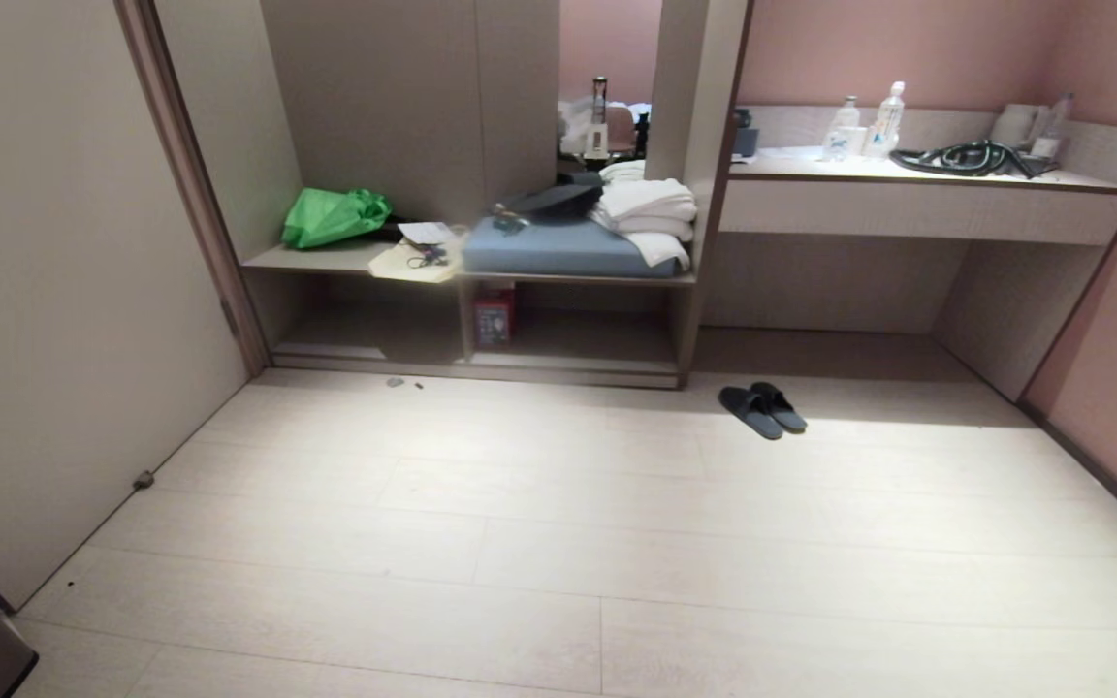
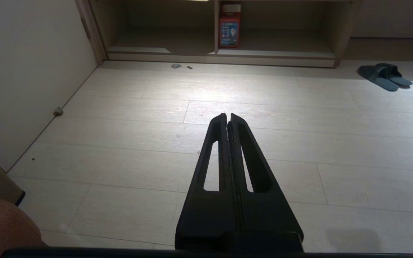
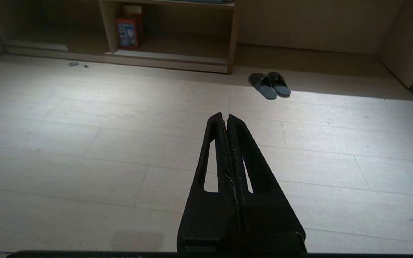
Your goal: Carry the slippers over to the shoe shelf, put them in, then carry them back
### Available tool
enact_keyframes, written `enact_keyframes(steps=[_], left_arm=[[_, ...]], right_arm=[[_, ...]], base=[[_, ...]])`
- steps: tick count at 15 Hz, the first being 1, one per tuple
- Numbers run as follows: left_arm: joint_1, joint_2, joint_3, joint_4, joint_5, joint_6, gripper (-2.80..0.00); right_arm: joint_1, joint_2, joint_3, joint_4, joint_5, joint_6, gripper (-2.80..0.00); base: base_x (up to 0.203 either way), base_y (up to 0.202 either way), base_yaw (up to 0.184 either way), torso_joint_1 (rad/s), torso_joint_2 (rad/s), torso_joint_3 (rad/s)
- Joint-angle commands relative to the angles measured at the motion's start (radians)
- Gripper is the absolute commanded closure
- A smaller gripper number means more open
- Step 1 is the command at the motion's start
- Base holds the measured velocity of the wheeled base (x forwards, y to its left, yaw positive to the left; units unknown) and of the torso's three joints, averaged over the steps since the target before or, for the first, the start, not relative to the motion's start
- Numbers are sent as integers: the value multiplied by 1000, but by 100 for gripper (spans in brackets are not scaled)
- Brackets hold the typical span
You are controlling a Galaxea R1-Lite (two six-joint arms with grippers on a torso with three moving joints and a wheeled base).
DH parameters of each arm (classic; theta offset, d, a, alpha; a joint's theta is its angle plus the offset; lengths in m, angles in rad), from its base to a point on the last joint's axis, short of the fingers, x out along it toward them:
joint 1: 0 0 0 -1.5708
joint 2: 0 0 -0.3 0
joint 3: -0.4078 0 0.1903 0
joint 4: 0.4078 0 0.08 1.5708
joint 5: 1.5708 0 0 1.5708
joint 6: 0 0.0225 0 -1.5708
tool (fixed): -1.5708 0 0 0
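Dark grey slippers point(image 1: 762, 409) lie side by side on the floor point(image 1: 558, 543), just right of the shelf point(image 1: 481, 334). Both my grippers — left point(image 2: 228, 115), right point(image 3: 225, 115) — are pinched closed, empty, well short. Grabbing 2 loose slides at once, I'd risk dropping 1.

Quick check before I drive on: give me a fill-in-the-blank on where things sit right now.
1. The pair of dark grey open-toe slide slippers lies on the ____.
2. The low beige wood-laminate shoe shelf holds a ____ box beside its divider.
3. The left gripper and right gripper are both ____.

Missing words: floor; red; shut
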Motion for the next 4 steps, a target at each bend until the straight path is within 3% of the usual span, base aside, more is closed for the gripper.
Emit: enact_keyframes(steps=[1,4], left_arm=[[0,1,0,0,0,0,0],[0,1,0,0,0,0,0]], right_arm=[[1,1,0,0,0,1,0],[1,1,0,0,0,0,0]], base=[[0,0,0,0,0,0],[0,0,0,0,0,0]])
